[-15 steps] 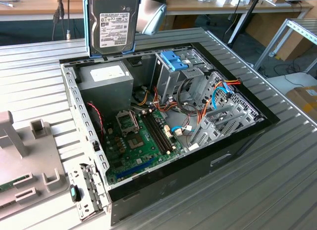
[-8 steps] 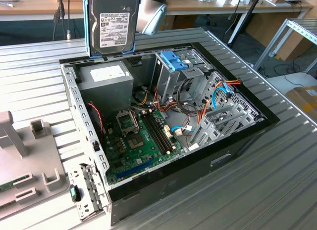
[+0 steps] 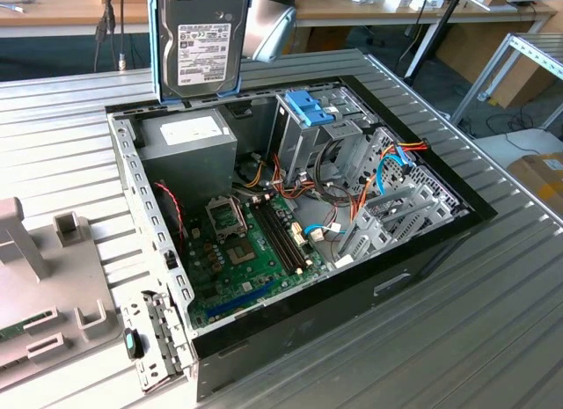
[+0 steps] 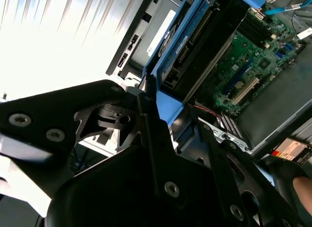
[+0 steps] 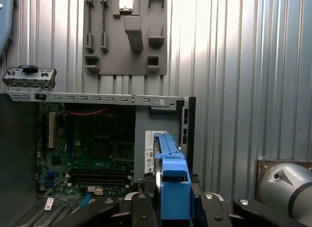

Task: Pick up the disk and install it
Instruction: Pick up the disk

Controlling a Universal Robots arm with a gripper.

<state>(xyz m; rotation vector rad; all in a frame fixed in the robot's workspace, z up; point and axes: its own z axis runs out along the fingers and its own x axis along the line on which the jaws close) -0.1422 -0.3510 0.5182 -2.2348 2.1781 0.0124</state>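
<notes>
- A black claw [image 5: 173, 210] is clamping the flat silver-grey metal disk [image 3: 204, 44] in its bright blue plastic carrier.
- The disk is hanging upright above the far edge of the open black computer case [image 3: 290, 325].

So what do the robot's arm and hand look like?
The gripper is matte black, built from chunky, angular links dotted with round silver screws. The arm is smooth, rounded and silver-grey, with a dark band at its joint.
</notes>
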